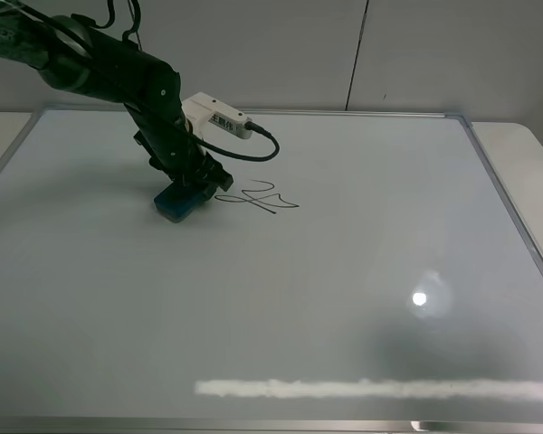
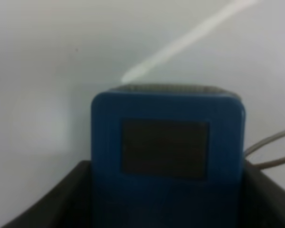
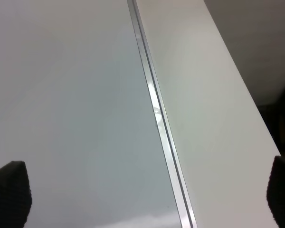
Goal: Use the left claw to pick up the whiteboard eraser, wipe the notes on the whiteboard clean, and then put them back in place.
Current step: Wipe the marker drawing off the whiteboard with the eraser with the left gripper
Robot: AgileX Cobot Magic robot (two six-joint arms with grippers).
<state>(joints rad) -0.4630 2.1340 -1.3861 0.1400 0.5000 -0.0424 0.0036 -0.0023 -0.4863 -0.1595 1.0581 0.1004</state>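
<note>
The whiteboard [image 1: 344, 271] fills most of the exterior high view. My left claw [image 1: 195, 185] is shut on the teal-blue whiteboard eraser [image 1: 179, 202], which rests on the board's upper left part. The notes [image 1: 262, 197], a thin black scribble, lie just right of the eraser, close to it. In the left wrist view the eraser [image 2: 166, 152] sits between the black fingers [image 2: 52, 199] of my left gripper [image 2: 164, 204], and thin lines [image 2: 270, 149] show beside it. My right gripper [image 3: 145, 194] is open and empty over the board's silver frame [image 3: 156, 114].
A white glare streak [image 1: 371, 389] lies along the board's near edge and a round light spot [image 1: 420, 298] right of centre. White tabletop [image 1: 534, 172] borders the board on the right. A looping black cable [image 1: 253, 149] hangs from the left wrist module.
</note>
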